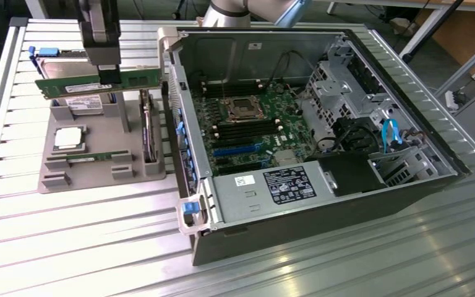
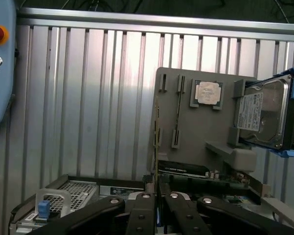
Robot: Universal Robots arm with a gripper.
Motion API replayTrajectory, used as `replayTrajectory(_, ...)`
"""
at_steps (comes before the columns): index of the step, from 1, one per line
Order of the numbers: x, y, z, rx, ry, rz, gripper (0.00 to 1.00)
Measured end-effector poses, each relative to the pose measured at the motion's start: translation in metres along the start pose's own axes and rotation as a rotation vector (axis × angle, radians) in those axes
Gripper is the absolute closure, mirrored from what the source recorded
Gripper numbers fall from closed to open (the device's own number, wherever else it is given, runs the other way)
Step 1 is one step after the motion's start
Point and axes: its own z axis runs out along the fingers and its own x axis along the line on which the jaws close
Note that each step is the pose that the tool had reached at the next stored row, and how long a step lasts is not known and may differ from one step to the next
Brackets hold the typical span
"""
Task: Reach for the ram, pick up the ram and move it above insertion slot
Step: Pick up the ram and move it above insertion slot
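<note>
Ribbed aluminium tabletop [image 1: 72, 247] carries a grey parts holder [image 1: 97, 170] with a processor chip [image 1: 68, 137] and a hard drive [image 1: 72, 99], beside an open computer case [image 1: 320, 185] showing its motherboard [image 1: 254, 130]. Above the holder, the gripper [image 1: 106, 73] is closed narrowly on the ram [image 1: 97, 83], a green strip held level and lifted clear, apparently just short of the case wall.

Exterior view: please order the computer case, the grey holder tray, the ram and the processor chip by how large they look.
1. computer case
2. grey holder tray
3. ram, raised above the tray, nearer the camera perhaps, so it may look larger
4. processor chip
</note>
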Motion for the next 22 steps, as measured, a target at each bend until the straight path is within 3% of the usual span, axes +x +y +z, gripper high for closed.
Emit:
replayTrajectory(2, 0.000, -0.0068, -0.0003, -0.0004, 0.0066, 0.000, 0.86)
replayTrajectory(7, 0.001, -0.0200, -0.0009, -0.0010, 0.0126, 0.001, 0.86)
replayTrajectory(22, 0.003, -0.0419, -0.0009, -0.0019, 0.0160, 0.001, 0.86)
